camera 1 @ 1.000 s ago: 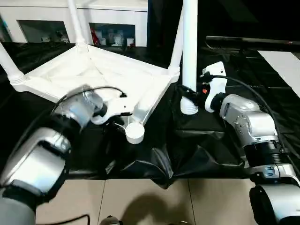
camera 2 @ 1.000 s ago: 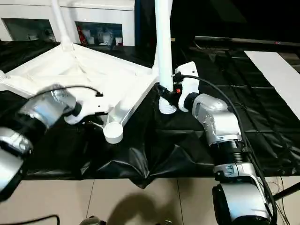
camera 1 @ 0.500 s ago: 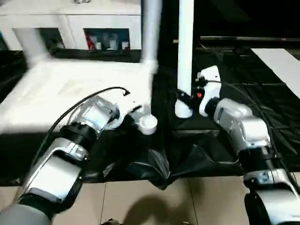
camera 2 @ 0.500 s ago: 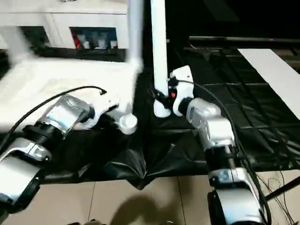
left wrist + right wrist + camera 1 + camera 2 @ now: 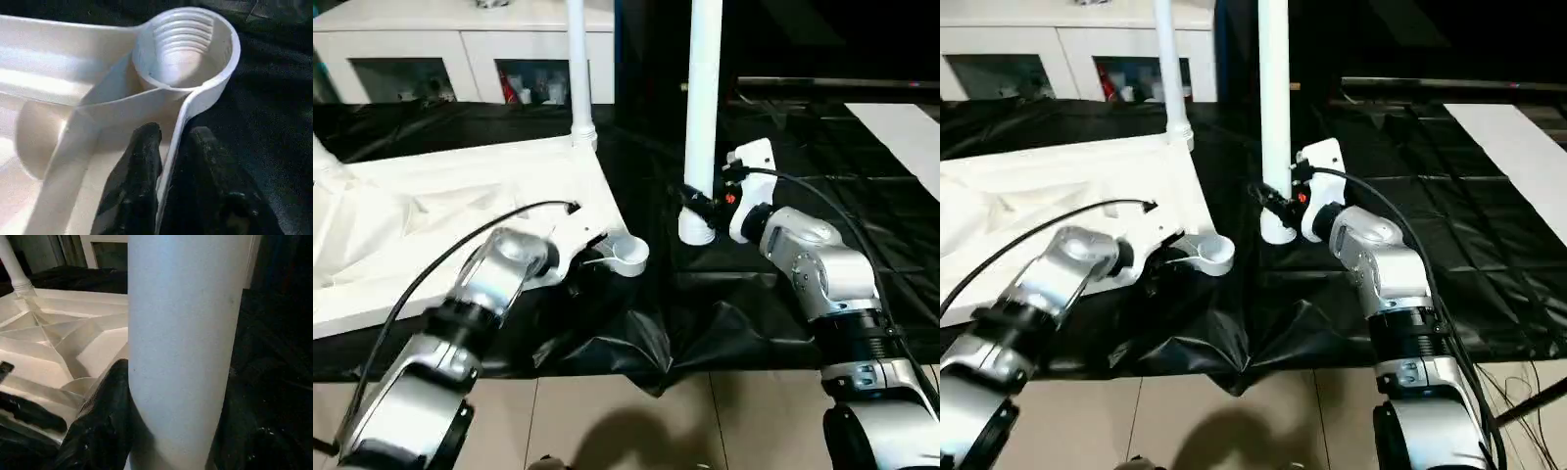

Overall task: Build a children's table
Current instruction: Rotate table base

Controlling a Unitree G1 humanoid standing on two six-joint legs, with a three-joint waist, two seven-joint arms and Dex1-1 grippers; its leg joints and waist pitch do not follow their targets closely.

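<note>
The children's table lies upside down: its white ribbed tabletop (image 5: 440, 206) rests on the black sheet at the left. One white leg (image 5: 578, 69) stands in the far corner, and another leg (image 5: 321, 157) shows at the left edge. The near right corner socket (image 5: 628, 257) is empty. My left gripper (image 5: 171, 134) is shut on the tabletop's rim wall just behind that socket, one finger on each side. My right gripper (image 5: 700, 204) is shut on a loose leg (image 5: 702, 108) that is held upright above the sheet, a short way right of the socket.
A white cabinet (image 5: 460, 39) with glass doors stands along the back. The crumpled black sheet (image 5: 744, 323) ends at a tiled floor (image 5: 607, 421) in front. A white panel (image 5: 901, 127) lies at the far right. A black cable (image 5: 460, 245) loops over my left forearm.
The tabletop has swung round, and its empty socket corner now sits further right, nearer the loose leg. My left gripper went with it. The right gripper and its leg have stayed put.
</note>
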